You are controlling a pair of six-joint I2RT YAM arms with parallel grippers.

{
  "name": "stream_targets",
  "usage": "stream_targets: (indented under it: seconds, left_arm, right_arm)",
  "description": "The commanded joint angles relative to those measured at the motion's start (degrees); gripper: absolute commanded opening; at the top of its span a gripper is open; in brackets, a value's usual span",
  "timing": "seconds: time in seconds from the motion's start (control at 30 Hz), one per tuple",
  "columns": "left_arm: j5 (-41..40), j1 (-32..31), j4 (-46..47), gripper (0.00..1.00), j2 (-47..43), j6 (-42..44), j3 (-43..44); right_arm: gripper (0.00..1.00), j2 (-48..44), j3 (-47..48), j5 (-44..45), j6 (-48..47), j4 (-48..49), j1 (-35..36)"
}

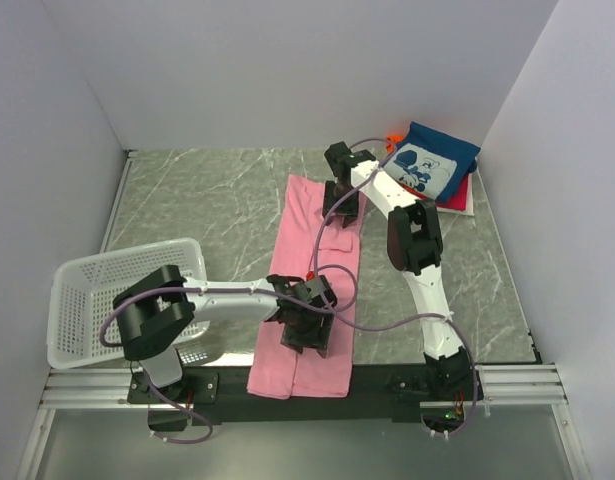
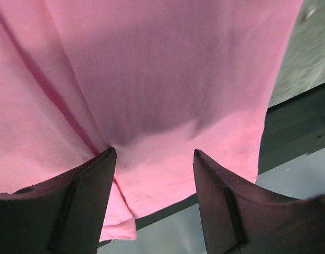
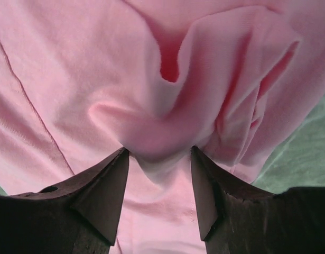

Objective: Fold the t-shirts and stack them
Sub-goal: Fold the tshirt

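**Top view.** A stack of folded t-shirts (image 1: 437, 162) sits at the far right corner. A navy blue one with a white cartoon print is on top, with red, white and orange edges showing beneath, so that part of the job looks done.

The plain pink cloth t-shirt (image 1: 312, 240) is the 1 garment in work. It lies mid-way across the grey-green marbled table (image 1: 207, 200), already folded lengthwise into a narrow strip. I judge that the crosswise folds and the move onto the stack are left.

Its long axis runs far to near, with the far end leaning slightly right and the near end lapping over the table's near edge. The right gripper (image 1: 339, 208) is on the far part and the left gripper (image 1: 307, 338) on the near part. A white plastic mesh basket (image 1: 97, 300) stands at the near left, well apart from the shirt.

**Left wrist view.** The left gripper (image 2: 154, 153) has its jaws roughly half open. Both tips press on the pink shirt (image 2: 167, 79), and smooth cloth spans the gap with nothing pinched up. The strip's end edge hangs over a dark rail (image 2: 294, 121).

**Right wrist view.** The right gripper (image 3: 158, 151) has its jaws about as far apart, tips down on the shirt (image 3: 72, 79). A puckered ridge of cloth rises between them, but as far as I can tell it is not clamped. I cannot tell which end is the collar.
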Motion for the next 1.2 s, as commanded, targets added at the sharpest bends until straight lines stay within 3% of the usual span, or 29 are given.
stream_targets:
  seconds: [0.0, 0.23, 0.43, 0.57, 0.77, 0.87, 1.0, 1.17]
  left_arm:
    - [-0.15, 0.93, 3.62, 0.67, 3.98, 2.34, 3.06]
    - [-2.69, 2.69, 0.91, 0.67, 4.00, 0.50, 7.81]
    - [-10.94, 4.36, -4.27, 0.67, -4.70, -3.62, 8.88]
    - [-16.04, 4.45, -5.08, 0.67, -13.74, -7.76, 5.11]
    - [-15.09, 4.72, -4.55, 0.67, -25.88, -12.95, -6.84]
    - [-13.42, 4.72, -3.06, 0.67, -30.54, -14.45, -12.65]
    - [-11.75, 5.07, -3.67, 0.67, -34.15, -15.42, -17.57]
    - [-11.92, 4.98, -7.53, 0.66, -36.61, -15.77, -19.42]
  right_arm:
    - [0.58, 5.12, 5.20, 1.85, 0.29, 0.23, -0.96]
    - [0.59, 6.18, 10.49, -1.40, -4.19, 0.13, -2.02]
    - [0.60, -2.42, 5.23, -6.41, -6.21, 5.49, -2.28]
    - [0.60, -13.81, 0.05, -6.42, -6.22, 7.78, -2.28]
    - [0.60, -35.34, -23.66, -6.59, -1.83, 13.22, -2.20]
    - [0.60, -45.36, -42.17, -6.51, 1.25, 14.99, -1.67]
    - [0.60, -59.09, -61.19, -4.40, 6.43, 16.30, 2.36]
    - [0.59, -78.25, -81.83, -2.82, 20.57, 14.91, 12.73]
